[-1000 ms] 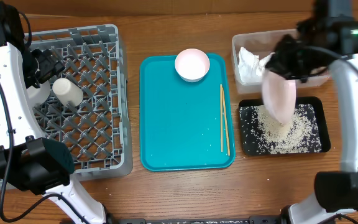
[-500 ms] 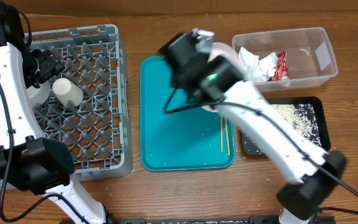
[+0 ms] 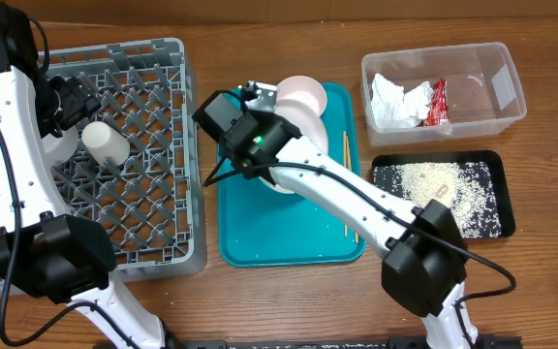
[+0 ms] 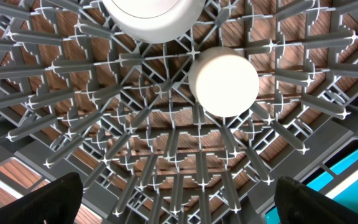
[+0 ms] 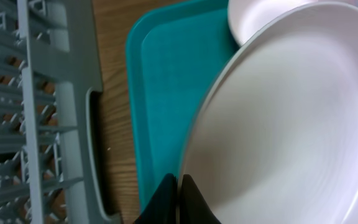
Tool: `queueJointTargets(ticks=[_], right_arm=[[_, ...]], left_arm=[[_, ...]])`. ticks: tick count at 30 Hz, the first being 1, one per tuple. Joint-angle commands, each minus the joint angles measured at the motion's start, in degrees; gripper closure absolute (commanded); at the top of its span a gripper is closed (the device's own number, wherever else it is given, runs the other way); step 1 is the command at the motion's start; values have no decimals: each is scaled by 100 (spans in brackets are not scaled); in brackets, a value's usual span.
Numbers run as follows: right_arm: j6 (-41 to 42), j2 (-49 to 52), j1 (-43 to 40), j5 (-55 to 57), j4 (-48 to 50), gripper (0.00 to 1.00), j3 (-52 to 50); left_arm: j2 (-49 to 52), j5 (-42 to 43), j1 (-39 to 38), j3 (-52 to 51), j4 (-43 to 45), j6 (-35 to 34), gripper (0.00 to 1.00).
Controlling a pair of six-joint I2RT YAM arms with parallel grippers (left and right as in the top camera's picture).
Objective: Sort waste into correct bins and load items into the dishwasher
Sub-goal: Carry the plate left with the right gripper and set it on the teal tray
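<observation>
My right gripper (image 5: 179, 190) is shut on the rim of the pale pinkish-white plate (image 5: 291, 124) and holds it tilted above the left part of the teal tray (image 3: 279, 228), close to the grey dish rack (image 3: 190, 145). The plate (image 3: 305, 136) partly covers the pink bowl (image 3: 298, 92) in the overhead view. Wooden chopsticks (image 3: 350, 184) lie on the tray's right side. My left gripper (image 4: 179, 208) is open and empty above the rack floor. A small white cup (image 4: 224, 82) stands in the rack beside a white round piece (image 4: 154, 12). The grey metal bowl is out of view.
The clear tub (image 3: 492, 92) at the back right holds the crumpled napkin (image 3: 393, 97) and the red wrapper (image 3: 438, 102). The black tray (image 3: 508, 228) in front of it holds rice (image 3: 444, 189). The rack wall (image 5: 73, 112) stands just left of the plate.
My right arm has swung left with the plate, from over the black tray to over the teal tray next to the rack. The left arm has not moved.
</observation>
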Motion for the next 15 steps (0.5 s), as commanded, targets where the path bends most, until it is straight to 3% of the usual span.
queueJointTargets(ticks=[1,15], right_arm=[[103,37,24,-234,52,96,9],[96,55,24,-986,-236,87,9]], left_arm=[[-151,-92,-17,-20,-11,-52,0],[-151,-92,-20,-20,-11,-52,0]])
